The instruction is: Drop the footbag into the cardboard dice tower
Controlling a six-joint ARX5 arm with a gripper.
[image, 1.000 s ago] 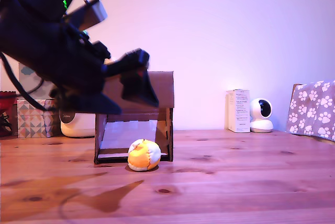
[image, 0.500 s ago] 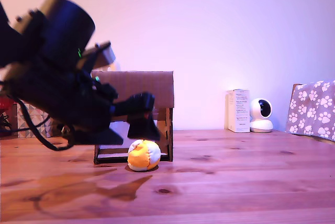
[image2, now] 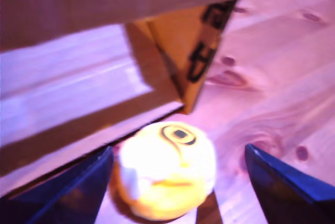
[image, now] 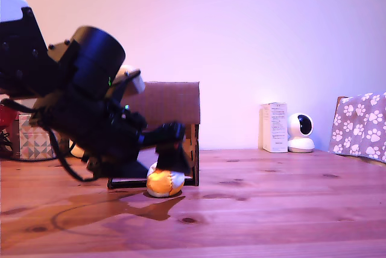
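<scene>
Arm pose: your arm comes in from the exterior view's left, its dark bulk pitched forward and down, so the gripper (image: pixel 170 157) sits low over the wooden table (image: pixel 271 204), right at the open lower front of the cardboard dice tower (image: pixel 172 104).

Footbag position: you'll find the footbag (image: pixel 164 182) resting on the table just in front of the tower's lower opening, near that opening's corner on the exterior view's right. It is directly beneath the gripper tips.

Footbag relative to pincer: in the wrist view the footbag (image2: pixel 166 169) lies between the two dark fingers (image2: pixel 285 185), with bare wood showing on either side of it.

Pincer state: your jaws are spread wide, wider than the footbag, and grip nothing. Neither finger reaches the ball in the wrist view; in the exterior view the tips overlap its top edge, so you cannot tell from there whether they touch it.

Tower: the pale sloped ramp (image2: pixel 68 85) shows inside the opening, just behind the footbag.

Background: a patterned box (image: pixel 33 138) stands behind the arm; a white carton (image: pixel 275 127) and a small white camera (image: pixel 300 132) stand side by side at the exterior view's right.
</scene>
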